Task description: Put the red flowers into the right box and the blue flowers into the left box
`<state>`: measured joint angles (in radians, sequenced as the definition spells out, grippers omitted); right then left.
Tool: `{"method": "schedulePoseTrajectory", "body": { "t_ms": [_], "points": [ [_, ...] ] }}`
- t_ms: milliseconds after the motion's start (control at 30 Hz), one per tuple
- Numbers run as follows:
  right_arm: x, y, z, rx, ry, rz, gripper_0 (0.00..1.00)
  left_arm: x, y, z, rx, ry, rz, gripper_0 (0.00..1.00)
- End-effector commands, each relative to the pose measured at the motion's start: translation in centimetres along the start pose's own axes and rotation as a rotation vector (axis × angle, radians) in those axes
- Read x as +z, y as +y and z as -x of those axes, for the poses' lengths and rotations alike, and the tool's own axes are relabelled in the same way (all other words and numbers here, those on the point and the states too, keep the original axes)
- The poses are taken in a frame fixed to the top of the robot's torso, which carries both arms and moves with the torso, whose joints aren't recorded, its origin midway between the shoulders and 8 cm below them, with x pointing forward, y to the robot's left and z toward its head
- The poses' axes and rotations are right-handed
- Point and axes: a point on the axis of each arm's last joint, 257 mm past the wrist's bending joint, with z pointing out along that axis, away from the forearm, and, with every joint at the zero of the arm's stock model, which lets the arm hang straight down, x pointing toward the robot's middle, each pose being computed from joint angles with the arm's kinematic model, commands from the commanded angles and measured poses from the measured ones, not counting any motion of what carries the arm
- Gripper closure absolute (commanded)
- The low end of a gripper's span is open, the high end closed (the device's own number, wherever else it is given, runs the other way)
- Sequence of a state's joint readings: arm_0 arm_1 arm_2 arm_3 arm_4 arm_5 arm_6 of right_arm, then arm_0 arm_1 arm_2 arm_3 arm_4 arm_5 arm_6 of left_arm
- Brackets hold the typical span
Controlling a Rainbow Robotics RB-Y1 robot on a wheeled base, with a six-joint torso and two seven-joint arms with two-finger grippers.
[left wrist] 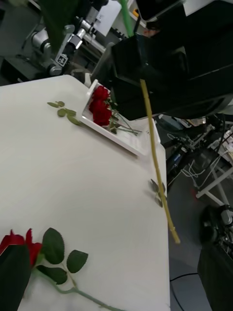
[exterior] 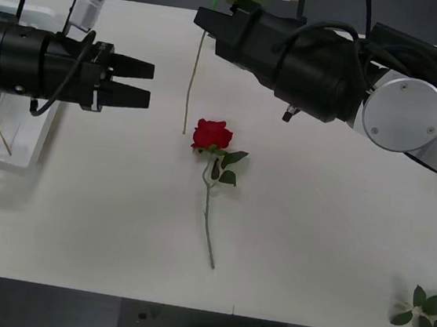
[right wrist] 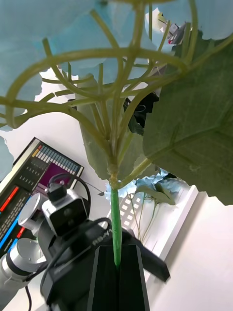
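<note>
White table top (exterior: 312,245), matte, bearing the following.

Red flower (exterior: 212,135) — single rose lying flat at the table's centre, bloom toward the far side, stem (exterior: 208,225) running toward the near edge, three dark leaves just right of the stem below the bloom. Touched by neither gripper. In the left wrist view its bloom (left wrist: 19,241) and leaves sit beside one black finger.

Red flowers, further (left wrist: 100,106) — a cluster of blooms lying in the right box (left wrist: 127,142), a white shallow tray at the table's right edge.

Blue flower (right wrist: 58,29) — pale blue head and a large green leaf (right wrist: 194,141) seen from beneath in the right wrist view; its green stem (right wrist: 115,228) runs down into the right gripper (right wrist: 116,265), whose black fingers are pressed together on it. In the front view the stem's pale lower length (exterior: 191,81) hangs from this gripper above the table, just left of the rose, its tip apart from the bloom.

Left gripper (exterior: 137,82) — over the table's left part, pointing right toward the hanging stem, fingers wide apart, holding nothing.

Left box (exterior: 13,164) — white slotted basket at the table's left edge, beneath the left arm; pale stems lie inside. Blue flower heads (right wrist: 150,187) rest in it.

Loose leaf sprig (exterior: 425,312) — near right corner of the table.
</note>
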<state>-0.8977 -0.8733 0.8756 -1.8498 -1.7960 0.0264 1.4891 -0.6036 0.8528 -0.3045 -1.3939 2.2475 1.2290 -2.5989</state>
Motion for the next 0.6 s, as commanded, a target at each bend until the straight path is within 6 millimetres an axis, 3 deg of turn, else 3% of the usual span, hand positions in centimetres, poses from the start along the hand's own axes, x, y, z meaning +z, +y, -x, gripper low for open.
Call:
{"method": "schedulePoseTrajectory", "body": {
  "t_ms": [33, 367, 600],
  "points": [
    [0.2, 1.3, 1.3, -0.098, -0.017, 0.021, 1.0, 1.5, -2.0, 2.6, -0.037, -0.015, -0.044, 0.0],
    [0.2, 1.3, 1.3, -0.098, -0.017, 0.021, 1.0, 4.8, -4.4, 3.4, -0.083, -0.072, -0.094, 0.0],
    [0.2, 1.3, 1.3, -0.098, -0.017, 0.021, 1.0, 5.4, -5.6, 4.7, -0.113, -0.133, -0.114, 0.0]
  ]
}}
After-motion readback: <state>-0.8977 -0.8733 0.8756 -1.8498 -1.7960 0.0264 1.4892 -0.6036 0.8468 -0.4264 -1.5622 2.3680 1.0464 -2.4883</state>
